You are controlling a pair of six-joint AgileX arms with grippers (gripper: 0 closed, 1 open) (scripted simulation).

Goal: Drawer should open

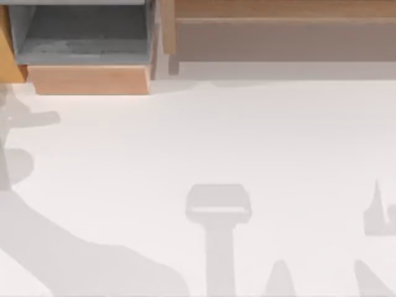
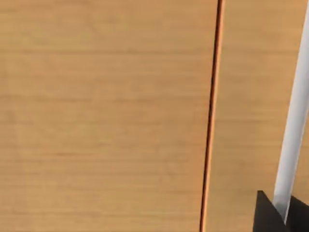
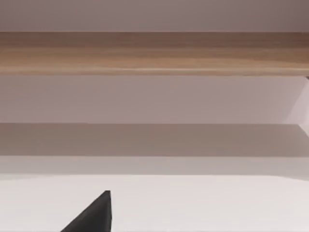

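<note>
Drawer (image 1: 86, 79): far left of the tabletop (image 1: 247, 142), grey tray exposed, so judged already pulled out.
Ledge (image 1: 284, 37): far right, wider and separate from the drawer.
Left claw (image 2: 280, 217): close against wood grain and a pale bar; spread or pressed together, cannot tell.
Right claw (image 3: 91, 217): faces the ledge; cannot tell either.

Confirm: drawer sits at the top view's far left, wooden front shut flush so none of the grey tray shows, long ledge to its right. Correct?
Not quite. The drawer is pulled out: the top view shows its grey inner tray exposed behind the light-brown front panel. The rest holds: it sits at the far left, with the long wooden ledge to its right.
</note>
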